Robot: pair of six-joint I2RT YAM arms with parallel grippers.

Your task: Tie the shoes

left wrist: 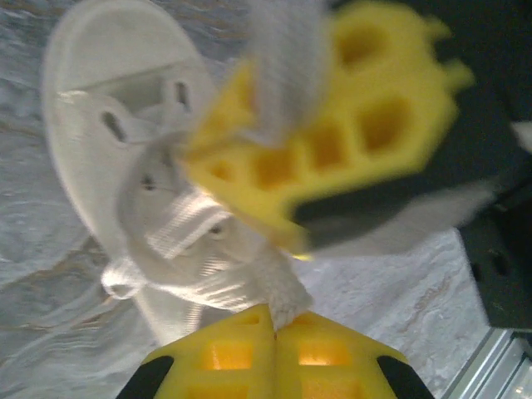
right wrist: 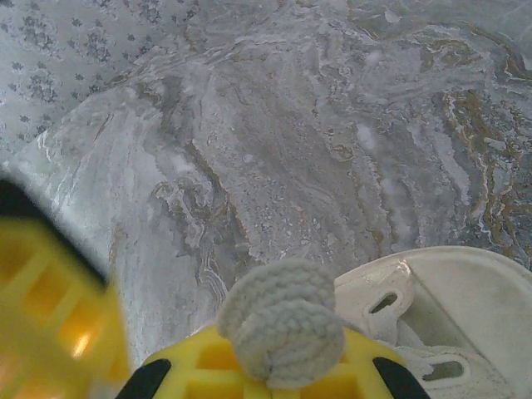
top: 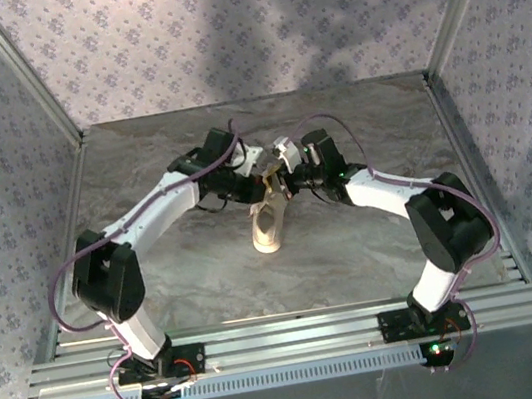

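Pinching laces (right wrist: 283, 328) tight in left tool (left wrist: 274, 332) and right tool (right wrist: 278, 374), sneaker (left wrist: 91, 108) just ahead; risks slip-out, or dragging it across bench (right wrist: 291, 150).

Nothing legible anywhere I look: no brand or number on the sneaker (left wrist: 83, 83), none on its laces (right wrist: 283, 324). The walls (top: 169, 33) carry only a small flower print, and the marbled counter (top: 354, 246) is just as wordless.

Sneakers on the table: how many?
1. The cream-white low-top sneaker sits centrally, its thin white laces pinched by the left gripper and right gripper. Arms could hide another.
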